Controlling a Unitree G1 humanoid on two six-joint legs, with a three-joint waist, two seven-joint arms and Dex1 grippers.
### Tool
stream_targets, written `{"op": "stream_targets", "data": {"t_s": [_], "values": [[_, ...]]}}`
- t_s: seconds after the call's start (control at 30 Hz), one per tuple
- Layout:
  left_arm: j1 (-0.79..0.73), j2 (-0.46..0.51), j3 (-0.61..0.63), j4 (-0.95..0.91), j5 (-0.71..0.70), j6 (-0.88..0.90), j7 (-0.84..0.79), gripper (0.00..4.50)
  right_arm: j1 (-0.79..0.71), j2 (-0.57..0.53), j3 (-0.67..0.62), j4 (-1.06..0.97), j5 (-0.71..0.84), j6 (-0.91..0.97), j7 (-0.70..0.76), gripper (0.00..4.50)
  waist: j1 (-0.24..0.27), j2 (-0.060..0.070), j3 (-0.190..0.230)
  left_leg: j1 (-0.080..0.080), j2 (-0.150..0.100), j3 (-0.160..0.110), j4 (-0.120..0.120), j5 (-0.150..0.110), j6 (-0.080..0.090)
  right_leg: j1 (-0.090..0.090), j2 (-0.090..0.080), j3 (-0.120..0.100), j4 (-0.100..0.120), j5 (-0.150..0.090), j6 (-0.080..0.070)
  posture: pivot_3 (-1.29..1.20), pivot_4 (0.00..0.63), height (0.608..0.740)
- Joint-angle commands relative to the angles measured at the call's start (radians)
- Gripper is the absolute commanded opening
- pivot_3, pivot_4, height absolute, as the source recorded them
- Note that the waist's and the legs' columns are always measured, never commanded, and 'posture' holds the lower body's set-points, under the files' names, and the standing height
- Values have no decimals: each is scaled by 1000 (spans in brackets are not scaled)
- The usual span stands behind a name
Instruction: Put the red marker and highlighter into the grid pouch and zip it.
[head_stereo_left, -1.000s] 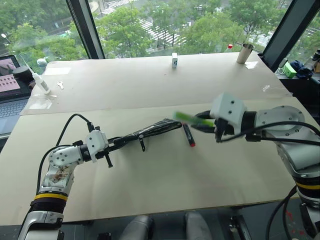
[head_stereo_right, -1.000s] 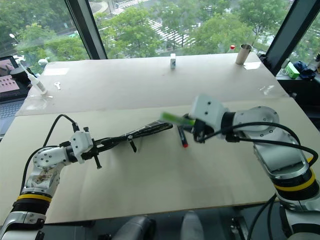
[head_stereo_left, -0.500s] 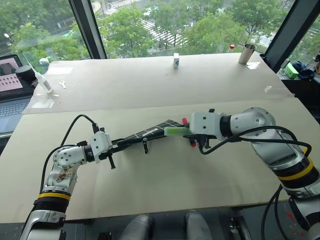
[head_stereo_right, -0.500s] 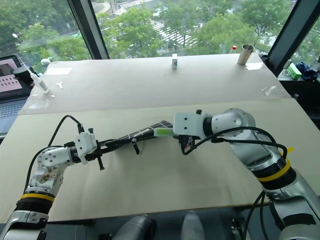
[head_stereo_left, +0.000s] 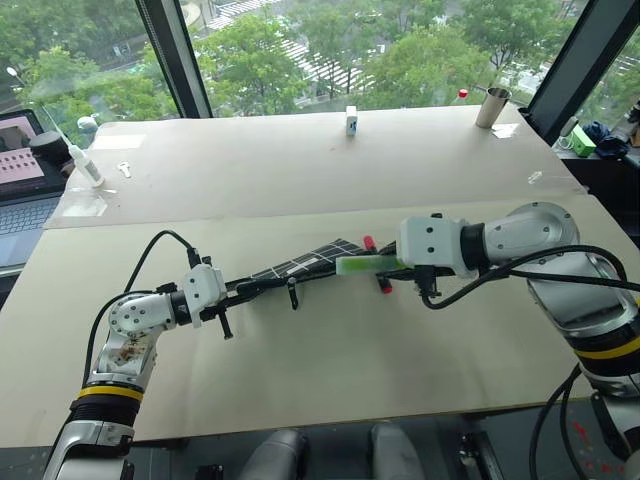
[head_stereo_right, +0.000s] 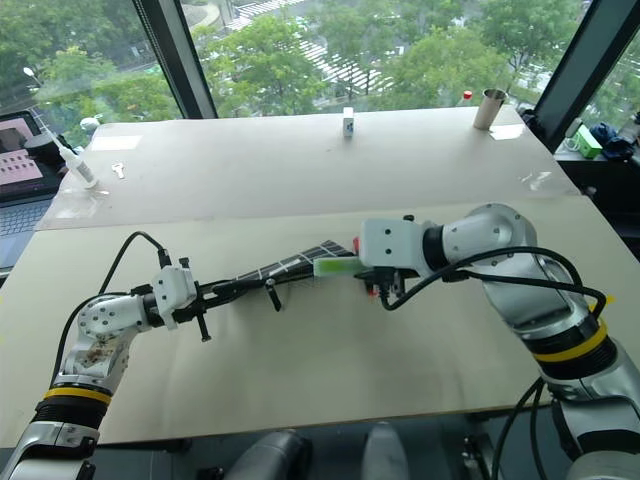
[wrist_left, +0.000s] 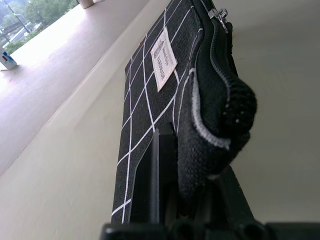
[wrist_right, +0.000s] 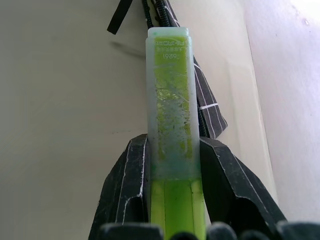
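Note:
My left gripper (head_stereo_left: 236, 289) is shut on the near end of the grid pouch (head_stereo_left: 300, 265), a black pouch with white grid lines. It holds the pouch slanted above the table. The left wrist view shows the pouch's white label (wrist_left: 164, 59) and its zipper pull (wrist_left: 218, 12) at the far end. My right gripper (head_stereo_left: 400, 263) is shut on the lime-green highlighter (head_stereo_left: 362, 265), whose pale end (wrist_right: 169, 45) points at the pouch's far end. I cannot tell if the two touch. The red marker (head_stereo_left: 368, 242) lies on the table, partly hidden behind the right gripper.
A metal cup (head_stereo_left: 490, 106) and a small white box (head_stereo_left: 351, 120) stand at the table's far edge by the window. A white bottle (head_stereo_left: 82, 165) and a laptop (head_stereo_left: 18, 175) are at the far left. A green item (head_stereo_left: 580, 140) sits off the table's right side.
The right wrist has turned, so the highlighter now lies more level with its pale end toward the pouch. The left gripper and pouch have kept still. The camera has shifted slightly.

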Motion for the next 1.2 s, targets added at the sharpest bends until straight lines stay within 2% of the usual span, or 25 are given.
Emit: {"op": "stream_targets", "data": {"t_s": [0.03,0.57,0.73,1.0,1.2], "values": [[-3,3,8,-12,-9,-9,1,0,3,-9,-10,-11,-16,-6,-1,1012,0,0,0,0,0,0,0,0,0,0,0,0,0,0,0,0,150,739],[-3,5,6,-19,-6,-14,-2,0,-75,72,51,151,-126,-56,-18,1012,-2,0,0,0,0,0,0,0,0,-1,0,0,0,0,0,0,150,739],[-2,4,-11,-6,15,-35,-15,0,-120,97,134,156,-193,-42,25,1012,-2,0,0,0,0,0,0,0,0,-1,0,0,0,0,0,0,150,739],[-9,-16,-22,4,20,-41,-8,0,-187,258,300,171,-383,-13,-30,1012,-6,0,0,0,0,0,0,0,0,-2,0,0,1,0,0,0,150,739],[-15,-21,-21,12,19,-43,-8,0,-224,320,298,202,-436,-16,-44,1012,-3,0,0,-1,0,0,2,0,-1,-1,0,0,2,0,0,0,150,739]]}}
